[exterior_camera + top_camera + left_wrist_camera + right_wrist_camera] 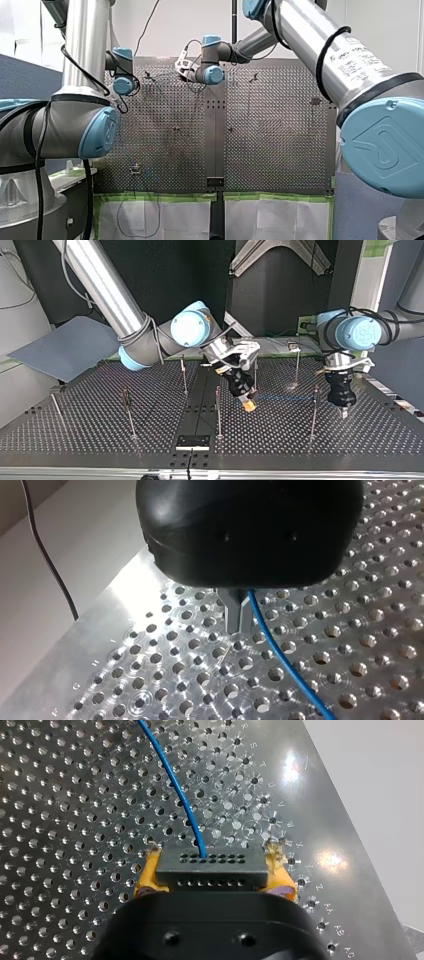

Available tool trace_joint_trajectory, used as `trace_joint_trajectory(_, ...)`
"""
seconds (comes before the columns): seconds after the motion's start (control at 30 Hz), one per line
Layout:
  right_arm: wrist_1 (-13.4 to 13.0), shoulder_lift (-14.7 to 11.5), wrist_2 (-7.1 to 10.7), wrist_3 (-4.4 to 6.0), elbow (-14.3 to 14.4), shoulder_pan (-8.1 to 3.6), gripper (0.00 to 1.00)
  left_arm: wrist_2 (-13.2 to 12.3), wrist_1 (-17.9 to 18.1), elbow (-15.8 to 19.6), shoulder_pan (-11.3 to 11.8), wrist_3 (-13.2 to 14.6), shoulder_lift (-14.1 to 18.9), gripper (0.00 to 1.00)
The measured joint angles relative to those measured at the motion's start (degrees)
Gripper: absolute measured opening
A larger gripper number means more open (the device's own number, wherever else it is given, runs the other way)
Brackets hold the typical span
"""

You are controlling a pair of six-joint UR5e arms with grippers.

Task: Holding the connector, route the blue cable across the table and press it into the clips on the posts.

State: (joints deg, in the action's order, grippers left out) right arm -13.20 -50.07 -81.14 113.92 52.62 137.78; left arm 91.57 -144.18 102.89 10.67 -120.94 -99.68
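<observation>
Yellow pads (150, 872) of my right gripper (214, 867) are clamped on either end of a dark grey rectangular connector (210, 876) with two rows of small holes in its face. From one of the upper holes a thin blue cable (175, 790) leaves the connector and curves away ahead of the gripper, over the perforated metal table (75, 820).

In the top view this gripper hangs tilted, low over the table, with one of the thin metal posts (218, 412) just beside it. The cable runs from the connector in a nearly level line toward my left gripper (237, 617), and another post stands between the two grippers.

My left gripper is black with narrow metal fingers, and it points straight down with its tips close above the table. Those fingers are drawn together. The cable comes out right at their side, just under the gripper body, and slants away across the holes. Whether it is actually nipped between the fingers or only lies against them I cannot tell from the left wrist view.
</observation>
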Motion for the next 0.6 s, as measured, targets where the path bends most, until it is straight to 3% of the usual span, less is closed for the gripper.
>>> trace_joint_trajectory(0.03,0.01,0.01,0.01,-0.02,0.0,0.0,0.0,0.21,-0.19,0.0,0.0,0.3,0.0,0.35)
trace_joint_trajectory(0.07,0.02,0.02,0.0,-0.06,0.0,-0.01,0.0,0.43,-0.42,0.0,0.0,0.5,0.0,0.35)
trace_joint_trajectory(0.1,0.07,0.03,0.0,-0.12,-0.01,0.02,0.0,0.71,-0.72,0.0,-0.02,0.66,-0.01,0.45)
trace_joint_trajectory(0.13,0.11,0.04,0.01,-0.17,-0.01,0.06,0.0,1.16,-1.21,0.01,-0.05,0.82,-0.01,0.76)
trace_joint_trajectory(0.17,0.17,0.05,0.0,-0.22,-0.01,0.11,0.0,1.51,-1.59,0.01,-0.1,0.92,-0.01,0.76)
trace_joint_trajectory(0.2,0.25,0.06,-0.03,-0.28,-0.01,0.17,0.0,1.87,-1.96,0.01,-0.15,1.06,0.01,0.98)
trace_joint_trajectory(0.37,0.89,0.08,-0.38,-0.53,0.0,0.41,0.0,4.29,-4.38,0.02,-0.54,2.67,0.43,0.98)
trace_joint_trajectory(0.6,2.08,0.11,-2.8,-1.16,0.03,0.95,0.0,7.25,-7.81,1.79,-1.54,5.12,2.94,0.98)
